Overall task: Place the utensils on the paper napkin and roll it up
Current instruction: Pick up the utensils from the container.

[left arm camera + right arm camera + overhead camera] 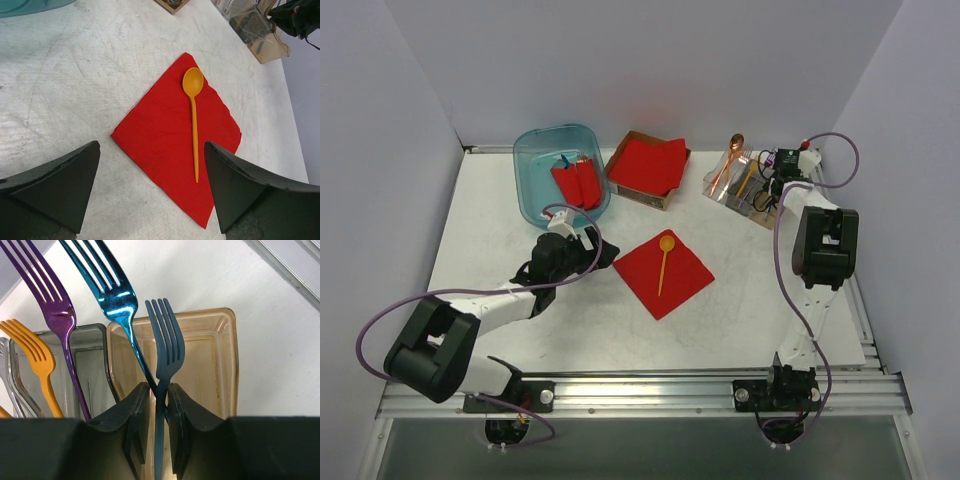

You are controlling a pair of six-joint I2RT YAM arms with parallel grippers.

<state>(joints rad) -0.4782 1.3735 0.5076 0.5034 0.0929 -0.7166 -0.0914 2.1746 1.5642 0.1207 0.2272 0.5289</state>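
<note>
One spoon (pixel 192 82) lies on the napkin (pixel 160 135)
Right jaws straddle the dull fork (pixel 165 345) at 1 o'clock; the shiny fork (pixel 117 300) crosses it, may snag. Left jaws gape.

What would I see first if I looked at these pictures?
The bright red napkin jumps out first. It lies like a diamond in the middle of the white table, with an orange spoon on top. Next you'd notice the shiny forks at the back right, where the right end effector is about to pinch a dark blue fork standing in a clear holder.
</note>
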